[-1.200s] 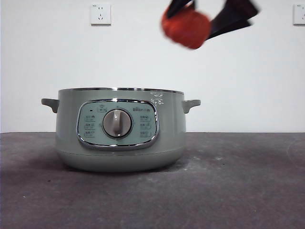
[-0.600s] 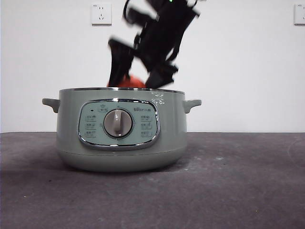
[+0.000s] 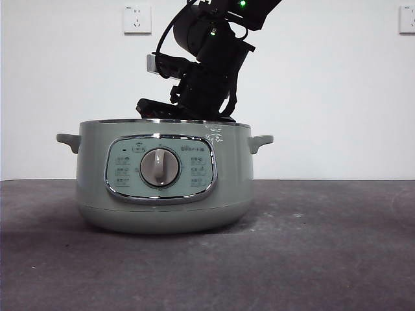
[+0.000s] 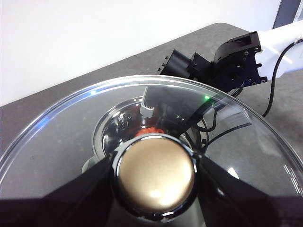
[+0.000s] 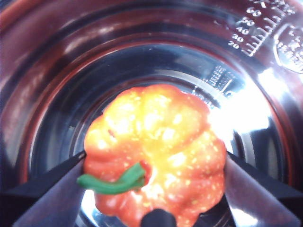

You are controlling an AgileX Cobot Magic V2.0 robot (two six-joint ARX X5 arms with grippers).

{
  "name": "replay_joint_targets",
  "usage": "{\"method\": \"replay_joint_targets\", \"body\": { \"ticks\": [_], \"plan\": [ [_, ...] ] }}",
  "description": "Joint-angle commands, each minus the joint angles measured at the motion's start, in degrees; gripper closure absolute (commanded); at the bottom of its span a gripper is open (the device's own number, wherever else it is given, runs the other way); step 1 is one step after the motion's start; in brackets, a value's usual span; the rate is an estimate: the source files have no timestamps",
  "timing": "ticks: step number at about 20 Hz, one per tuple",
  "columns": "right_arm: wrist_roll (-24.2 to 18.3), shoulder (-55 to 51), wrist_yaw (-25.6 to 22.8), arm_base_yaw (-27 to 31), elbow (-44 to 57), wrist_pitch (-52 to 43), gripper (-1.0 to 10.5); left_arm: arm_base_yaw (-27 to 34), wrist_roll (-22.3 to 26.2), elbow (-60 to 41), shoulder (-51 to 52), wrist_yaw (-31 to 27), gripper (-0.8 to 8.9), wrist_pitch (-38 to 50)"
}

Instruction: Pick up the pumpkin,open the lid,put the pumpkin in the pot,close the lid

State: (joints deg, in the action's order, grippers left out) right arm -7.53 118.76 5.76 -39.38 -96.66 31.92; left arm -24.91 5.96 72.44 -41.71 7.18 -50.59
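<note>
1. The pot (image 3: 163,176) stands on the worktop (image 3: 311,253) left of centre, set back from the front edge, control panel facing the front. It is open; no lid on it.
2. The right gripper (image 5: 154,189) reaches down into the pot from above. Its jaws press on opposite flanks of the pumpkin (image 5: 154,158), pinching it. The pumpkin hangs inside the steel bowl, stem (image 5: 112,181) sideways. Whether it touches the bowl floor cannot be told.
3. In the front view only the arm's dark body shows above the rim; the pumpkin is hidden behind the pot wall.
4. The left gripper (image 4: 154,175) has its jaws clamped on the knob (image 4: 155,176) of the lid (image 4: 71,142), which it holds in the air above the pot. The pot mouth and right arm show through the glass.
5. Handling, judged: the pumpkin looks light and rigid, ribbed enough to give the jaws purchase; a flank grip suits it, not the thin stem. Low breakage risk if released near the bottom.
6. The lid is glass with a smooth knob, so likely heavier, slippery and fragile. Hold by the knob only and lower it level onto the rim once the right arm is out.
</note>
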Motion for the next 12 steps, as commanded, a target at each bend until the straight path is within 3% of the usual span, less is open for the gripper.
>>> {"method": "replay_joint_targets", "body": {
  "ticks": [1,5,8,12],
  "plan": [
    [0.20,0.33,-0.22,-0.26,0.04,0.79,2.8,0.00,-0.33,1.22,0.39,0.39,8.26,2.82],
    [0.15,-7.45,-3.91,-0.02,-0.04,-0.04,2.8,0.00,0.35,1.22,-2.58,0.48,8.26,3.78],
    [1.99,-19.85,-15.93,1.33,-0.07,4.76,2.9,0.00,1.64,1.22,-7.26,0.81,8.26,8.63],
    [4.83,-36.72,-16.63,3.80,-0.07,11.13,2.9,-0.04,2.97,1.22,-16.63,3.80,8.26,16.26]
  ]
}}
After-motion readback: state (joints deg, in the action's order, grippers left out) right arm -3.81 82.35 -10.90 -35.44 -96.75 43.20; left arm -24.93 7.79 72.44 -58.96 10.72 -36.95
